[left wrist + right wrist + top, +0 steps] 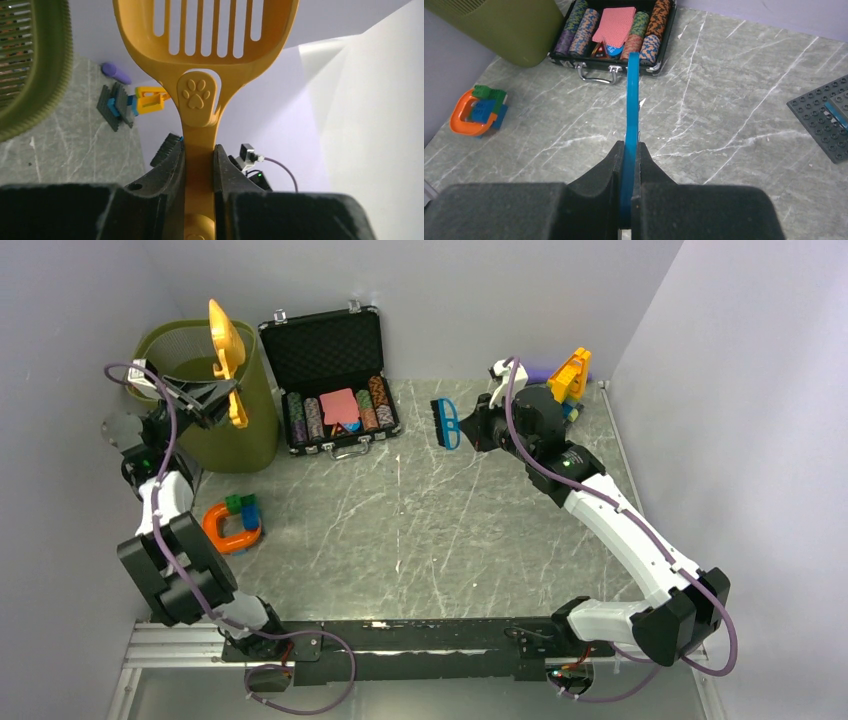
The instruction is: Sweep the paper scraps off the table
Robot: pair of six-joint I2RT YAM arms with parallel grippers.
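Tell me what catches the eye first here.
A yellow slotted scoop, gripped by the left hand, stands over the green bin at far left. The right hand holds a blue brush at the far middle of the table, just right of an open case of poker chips.

Worktop (734,115): grey-green marble-patterned slab, smooth, faint sheen.
Yellow slotted plastic scoop (200,100): smooth, glossy, embossed paw.
Blue plastic brush (630,105): smooth, semi-gloss.
Olive-green mesh bin (215,435): matt.
Black chip case (322,350): ridged foam lining, shiny metal handle (597,78).
Left claw (199,162) faces: black, matt, grainy.
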